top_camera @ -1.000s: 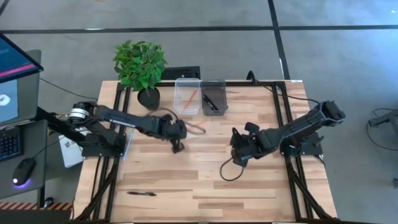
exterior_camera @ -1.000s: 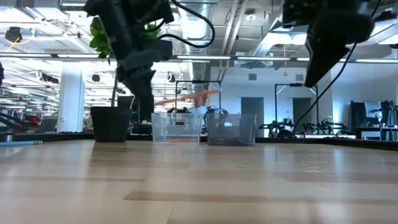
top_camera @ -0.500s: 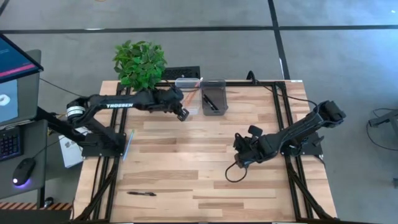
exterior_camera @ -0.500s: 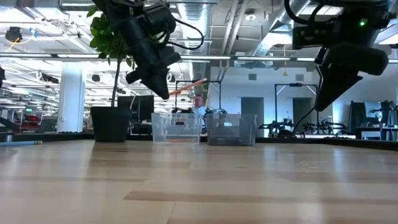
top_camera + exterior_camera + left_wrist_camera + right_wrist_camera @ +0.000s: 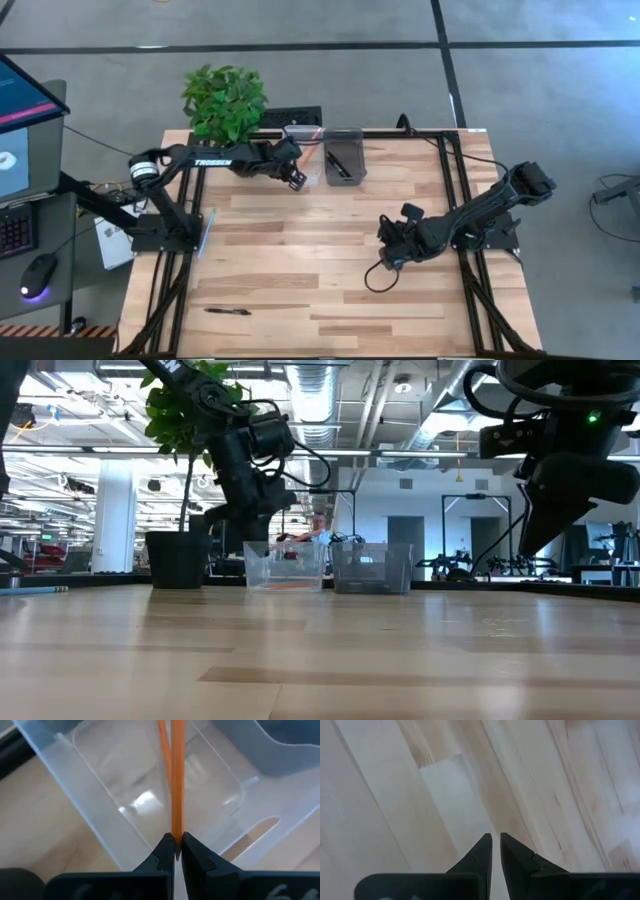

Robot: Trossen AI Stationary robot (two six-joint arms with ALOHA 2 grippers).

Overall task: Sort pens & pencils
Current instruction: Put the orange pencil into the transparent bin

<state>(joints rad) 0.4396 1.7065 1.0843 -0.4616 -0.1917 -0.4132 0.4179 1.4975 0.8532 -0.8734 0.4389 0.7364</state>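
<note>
My left gripper [image 5: 296, 180] hangs at the near edge of a clear bin [image 5: 290, 135] at the table's far side, shut on an orange pencil [image 5: 177, 775] that reaches out over the bin. A second pencil [image 5: 163, 742] shows inside the bin. Beside it a dark bin [image 5: 355, 140] holds a black pen [image 5: 338, 160]. Another pen [image 5: 228, 311] lies flat near the table's front left. My right gripper [image 5: 388, 260] hovers right of the middle, its fingers almost together with nothing between them [image 5: 496, 838]. My left gripper pinches the pencil's near end [image 5: 177, 834] between its two fingertips. The fingers slant down toward the table's far edge, and the pencil runs on ahead of them along their line. It is lifted clear, its free end over the clear bin.
A potted plant [image 5: 226, 105] stands at the far left, close to the clear bin. Black frame rails [image 5: 452, 170] run along the table's sides. Bare wood lies in the middle [image 5: 300, 250] and under my right gripper.
My left gripper has swung from the table's middle toward the far edge, up to the clear bin, rolling its wrist and carrying the pencil along. My right gripper has sunk a little toward the table.
</note>
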